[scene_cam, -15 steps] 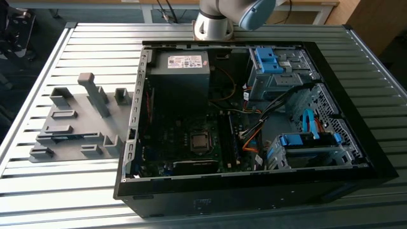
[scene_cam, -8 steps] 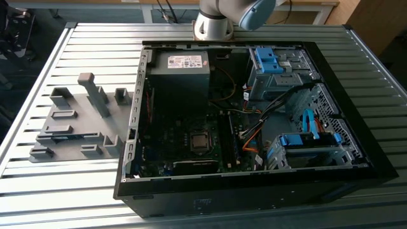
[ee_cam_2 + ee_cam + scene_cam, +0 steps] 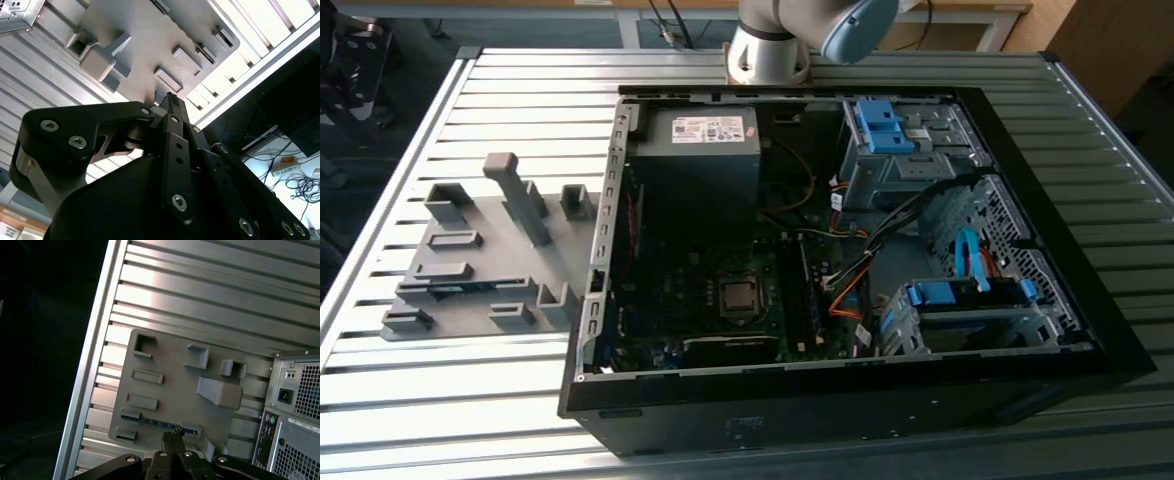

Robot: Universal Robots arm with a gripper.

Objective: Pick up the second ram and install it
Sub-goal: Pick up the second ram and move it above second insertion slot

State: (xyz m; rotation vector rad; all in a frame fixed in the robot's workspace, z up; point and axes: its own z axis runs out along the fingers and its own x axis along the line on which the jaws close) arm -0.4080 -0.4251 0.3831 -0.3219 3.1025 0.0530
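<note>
Second ram (image 3: 155, 423): long, thin blue-green circuit-board stick, lying between blocks of the grey plastic holder tray (image 3: 170, 392) on the ribbed aluminium table (image 3: 200, 300). Black gripper (image 3: 173, 432) near it, jaws closed, empty.

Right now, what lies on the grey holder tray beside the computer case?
The second ram lies lengthwise near one edge of the holder tray. The gripper, shut and holding nothing, covers a short part of the stick in the first wrist view.
</note>
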